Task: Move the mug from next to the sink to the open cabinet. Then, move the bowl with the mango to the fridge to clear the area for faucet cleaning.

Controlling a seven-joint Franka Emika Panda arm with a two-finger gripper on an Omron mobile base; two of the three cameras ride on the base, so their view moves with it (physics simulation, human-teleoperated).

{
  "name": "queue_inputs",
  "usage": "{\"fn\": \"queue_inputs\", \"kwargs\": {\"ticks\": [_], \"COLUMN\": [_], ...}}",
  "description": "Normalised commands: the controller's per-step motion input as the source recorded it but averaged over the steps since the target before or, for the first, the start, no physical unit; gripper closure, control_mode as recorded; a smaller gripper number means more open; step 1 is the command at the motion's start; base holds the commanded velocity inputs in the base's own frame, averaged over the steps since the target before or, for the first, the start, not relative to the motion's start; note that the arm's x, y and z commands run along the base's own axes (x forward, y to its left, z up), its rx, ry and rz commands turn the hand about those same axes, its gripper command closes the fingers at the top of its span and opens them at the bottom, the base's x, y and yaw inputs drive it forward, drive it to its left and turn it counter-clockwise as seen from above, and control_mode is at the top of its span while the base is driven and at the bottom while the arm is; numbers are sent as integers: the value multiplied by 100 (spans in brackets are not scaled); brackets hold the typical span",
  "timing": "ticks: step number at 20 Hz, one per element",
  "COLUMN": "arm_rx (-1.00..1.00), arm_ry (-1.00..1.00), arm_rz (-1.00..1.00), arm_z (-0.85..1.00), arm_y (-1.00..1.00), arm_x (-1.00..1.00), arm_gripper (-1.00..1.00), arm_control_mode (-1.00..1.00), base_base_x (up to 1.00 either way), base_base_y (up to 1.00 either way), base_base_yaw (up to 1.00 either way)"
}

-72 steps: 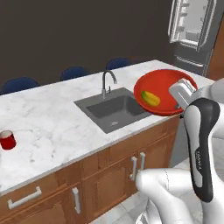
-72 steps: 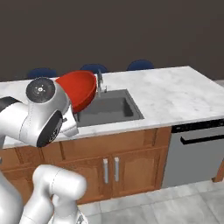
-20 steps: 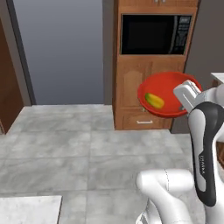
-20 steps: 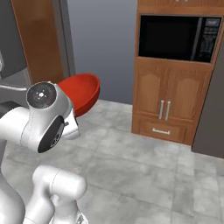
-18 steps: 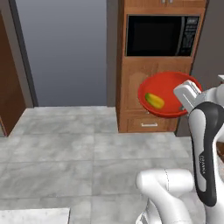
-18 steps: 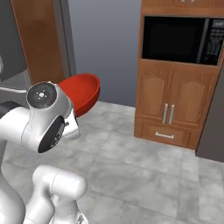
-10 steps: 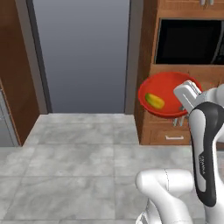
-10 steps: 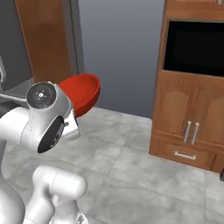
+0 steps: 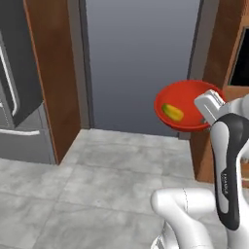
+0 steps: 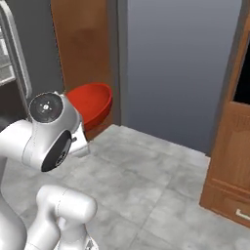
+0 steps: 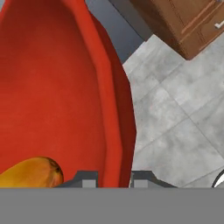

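A wide glossy red bowl point(image 9: 187, 102) hangs in the air in front of the arm, and my gripper point(image 9: 206, 115) is shut on its right rim. A small yellow-orange mango point(image 9: 172, 112) lies inside it. In the hand view the two fingertips clamp the bowl's point(image 11: 52, 96) wall between them, gripper point(image 11: 114, 178), with the mango point(image 11: 30, 173) low in the hollow. The right base view shows the bowl point(image 10: 93, 103) from its outside, beyond the arm's shoulder. The grey steel fridge point(image 9: 14, 97) with a long curved handle stands at the far left, and also at the upper left as the fridge point(image 10: 10, 53).
A brown wooden panel point(image 9: 51, 73) stands beside the fridge. Behind the bowl is a flat grey wall point(image 9: 141, 58). A wooden cabinet with a drawer point(image 10: 229, 161) rises at the right. Grey tiled floor point(image 9: 97, 180) spreads in front of the base.
The whole picture has swung: the base has turned left, so the microwave cabinet has slid off to the right and the fridge has come in at the left. The bowl stays gripped.
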Motion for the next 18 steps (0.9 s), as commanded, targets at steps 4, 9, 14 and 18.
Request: {"fn": "queue_inputs", "kwargs": {"ticks": [4,9,14,18], "arm_rx": [0,0,0,0], "arm_ry": [0,0,0,0], "arm_rz": [0,0,0,0], "arm_z": [0,0,0,0], "arm_y": [0,0,0,0], "arm_x": [0,0,0,0], "arm_gripper": [100,100,100,100], "arm_control_mode": [100,100,100,100], "base_base_x": [57,58,60,82], "base_base_y": [69,67,70,75], "base_base_yaw": [48,52,50,42]}}
